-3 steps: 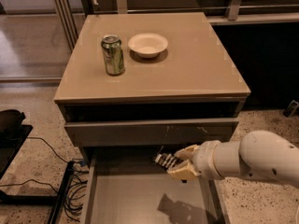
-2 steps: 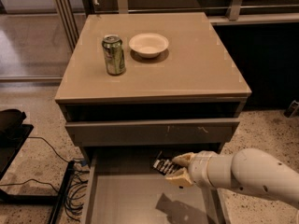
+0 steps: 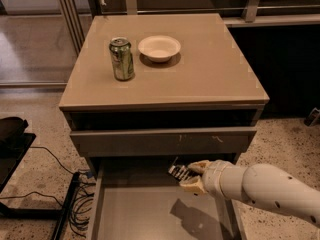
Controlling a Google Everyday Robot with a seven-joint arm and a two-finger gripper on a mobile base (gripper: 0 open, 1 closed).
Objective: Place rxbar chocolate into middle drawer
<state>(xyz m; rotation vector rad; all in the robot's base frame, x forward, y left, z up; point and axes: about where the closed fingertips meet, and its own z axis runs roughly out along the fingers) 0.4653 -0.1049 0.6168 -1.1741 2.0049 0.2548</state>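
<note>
The rxbar chocolate (image 3: 178, 171), a small flat black wrapper with white lettering, is held in my gripper (image 3: 191, 175), which is shut on it. The white arm comes in from the lower right. The gripper hangs just above the back of the open middle drawer (image 3: 145, 214), a wide grey tray with a smooth floor and thin side walls. The arm's shadow falls on the drawer floor. The bar is above the floor, not touching it.
A closed drawer front with small white scuffs (image 3: 162, 141) sits above the open drawer. On the cabinet top (image 3: 210, 74) stand a green can (image 3: 122, 59) and a white bowl (image 3: 159, 48). Black cables (image 3: 75, 204) lie on the floor at the left.
My gripper with the bar has edged slightly left and down over the back of the open drawer. The can and bowl have not moved.
</note>
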